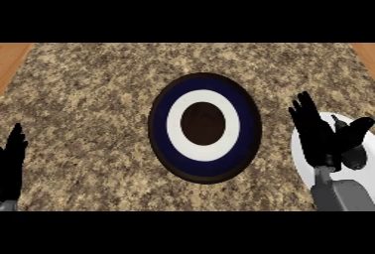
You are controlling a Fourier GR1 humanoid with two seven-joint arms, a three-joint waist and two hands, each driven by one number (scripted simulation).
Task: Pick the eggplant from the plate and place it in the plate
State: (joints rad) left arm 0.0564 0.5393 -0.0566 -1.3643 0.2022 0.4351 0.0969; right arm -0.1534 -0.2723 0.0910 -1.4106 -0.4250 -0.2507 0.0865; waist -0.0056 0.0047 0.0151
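A round plate (206, 171) with dark blue, white and dark brown rings lies in the middle of the counter with nothing on it. At the right edge lies a white plate (300, 149), largely covered by my right hand (316, 136). That hand is open, its fingers straight and pointing away from me over the plate's left part, its thumb spread to the right. The dark eggplant (356, 158) rests on the white plate just right of the palm, under the thumb; I cannot tell whether the hand touches it. My left hand (10, 161) rests open at the left edge, fingers up.
The speckled granite counter (88, 99) runs across the view. Strips of wood show at the far left corner (11, 57) and the far right corner (365, 49).
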